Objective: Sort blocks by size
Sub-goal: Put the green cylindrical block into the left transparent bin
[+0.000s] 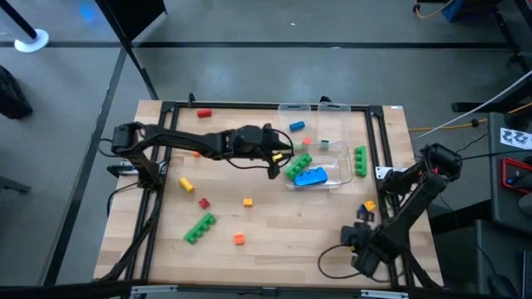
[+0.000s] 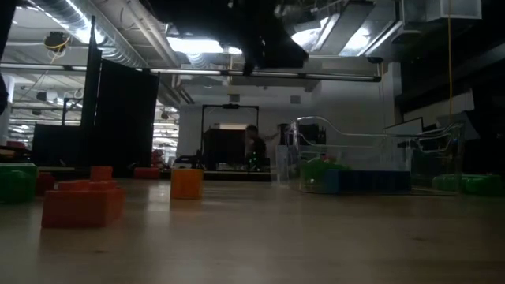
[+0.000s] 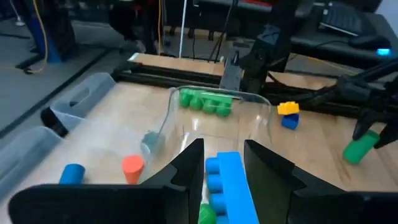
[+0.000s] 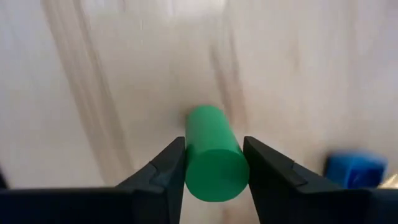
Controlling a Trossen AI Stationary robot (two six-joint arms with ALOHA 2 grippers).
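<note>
- The left arm reaches from the table's left edge across to the middle, its left gripper (image 3: pixel 222 163) hanging over the clear tray (image 1: pixel 339 152).
- Its fingers stand slightly apart over a blue block (image 3: pixel 227 184) in the tray; they do not touch it.
- The right arm is folded low at the near right corner, with its right gripper (image 4: pixel 215 163) clamped on a green cylinder (image 4: pixel 213 154).
- Other blocks lie scattered on the table (image 1: pixel 274 220).
</note>
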